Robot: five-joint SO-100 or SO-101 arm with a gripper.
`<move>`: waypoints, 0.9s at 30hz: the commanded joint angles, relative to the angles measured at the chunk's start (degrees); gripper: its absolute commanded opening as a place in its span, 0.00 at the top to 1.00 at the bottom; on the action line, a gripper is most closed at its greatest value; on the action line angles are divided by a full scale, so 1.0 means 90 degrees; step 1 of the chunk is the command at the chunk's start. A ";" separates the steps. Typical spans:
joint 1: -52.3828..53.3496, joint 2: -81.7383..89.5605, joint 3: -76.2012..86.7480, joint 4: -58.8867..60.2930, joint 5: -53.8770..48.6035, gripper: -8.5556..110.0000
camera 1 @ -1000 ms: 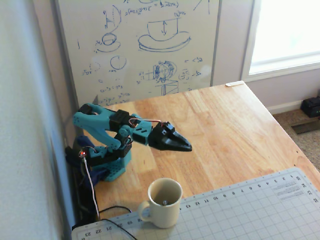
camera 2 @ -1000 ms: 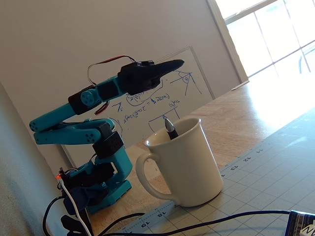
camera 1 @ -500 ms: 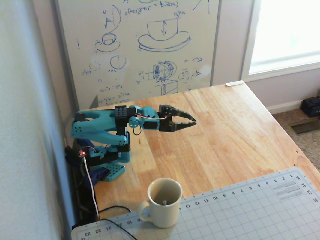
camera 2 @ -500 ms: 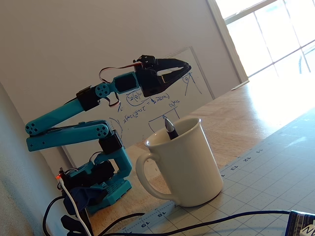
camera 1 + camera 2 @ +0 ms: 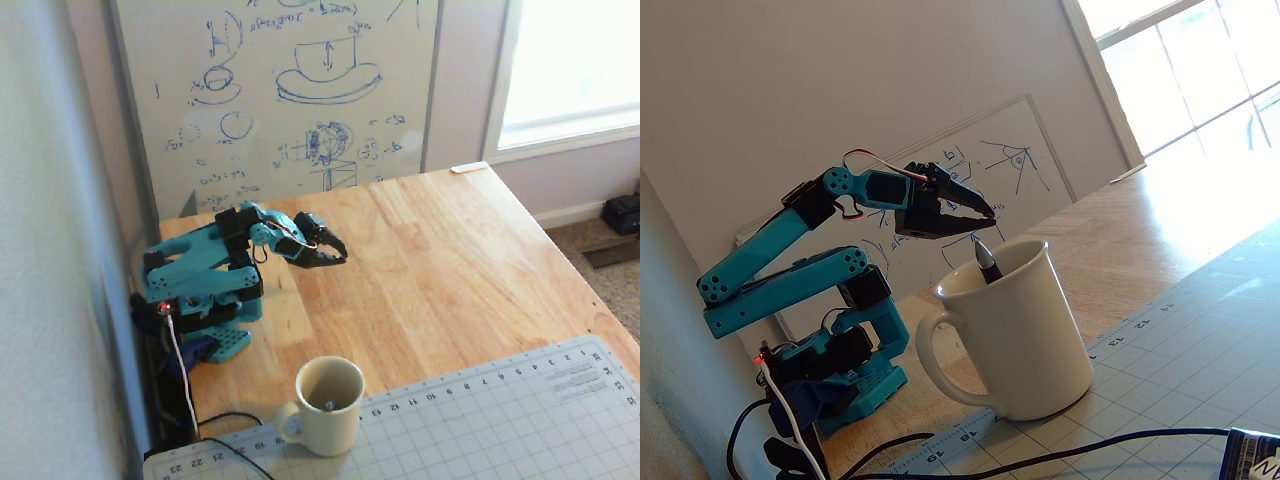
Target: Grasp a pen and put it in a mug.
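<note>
The pen (image 5: 987, 262) stands inside the mug (image 5: 1015, 335). The gripper (image 5: 978, 212) hangs empty above the table (image 5: 450, 250), jaws shut.

A pale wooden tabletop (image 5: 450, 250) carries a gridded cutting mat (image 5: 500, 420) at its near edge, a cream mug (image 5: 328, 405) on the mat's far edge, and the teal arm's base (image 5: 215, 335) by the wall.
</note>
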 commanded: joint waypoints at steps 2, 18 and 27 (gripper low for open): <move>-0.0049 0.0469 -0.0479 0.1045 0.0156 0.92; -0.0059 0.1484 0.1162 0.1855 0.0820 0.92; -0.0059 0.1484 0.1396 0.1934 0.1152 0.92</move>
